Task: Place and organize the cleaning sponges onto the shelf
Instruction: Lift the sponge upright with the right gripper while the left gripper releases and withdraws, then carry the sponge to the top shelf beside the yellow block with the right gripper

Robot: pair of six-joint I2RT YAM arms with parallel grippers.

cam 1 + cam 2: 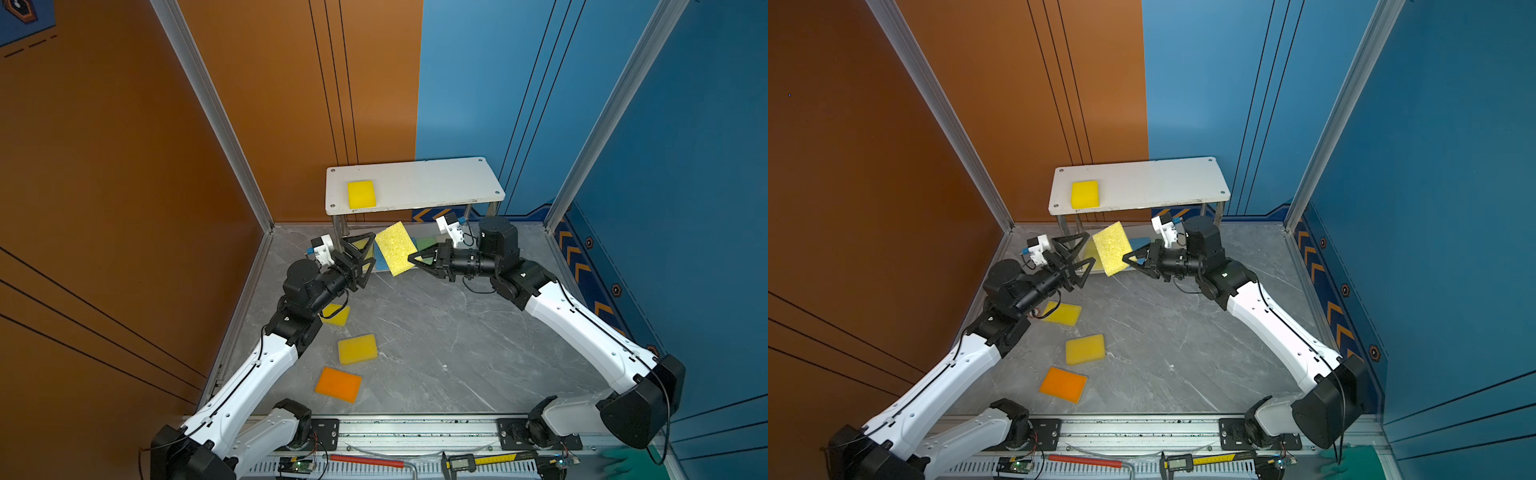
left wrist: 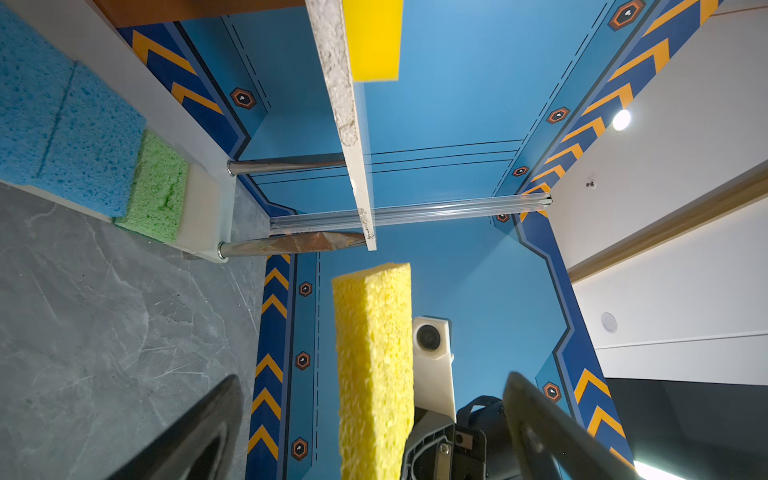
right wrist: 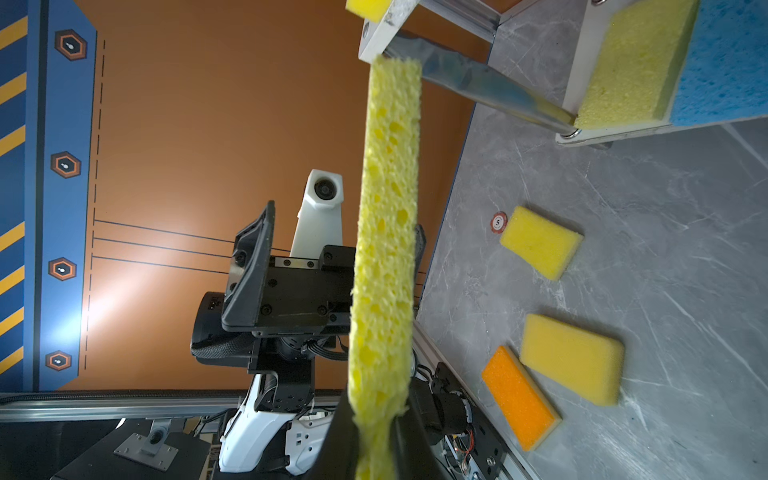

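A porous yellow sponge (image 1: pixel 395 248) (image 1: pixel 1112 248) hangs on edge in front of the shelf (image 1: pixel 415 183). My right gripper (image 1: pixel 411 258) (image 3: pixel 376 440) is shut on its end (image 3: pixel 388 228). My left gripper (image 1: pixel 371 249) (image 2: pixel 372 380) stands open around the other end (image 2: pixel 374 365), its fingers clear of the foam. A smooth yellow sponge (image 1: pixel 361 194) lies on the top board. The lower board holds blue sponges (image 2: pixel 62 124), a green one (image 2: pixel 160 187), a beige one (image 2: pixel 203 208) and a porous yellow one (image 3: pixel 631 66). On the table lie two yellow sponges (image 1: pixel 336 314) (image 1: pixel 357 349) and an orange one (image 1: pixel 338 384).
Orange and blue walls close in the table on three sides. Along the front rail lie a red-handled tool (image 1: pixel 365 461), a caliper (image 1: pixel 478 460) and a green glove (image 1: pixel 627 459). A small round token (image 3: pixel 498 221) sits beside a table sponge.
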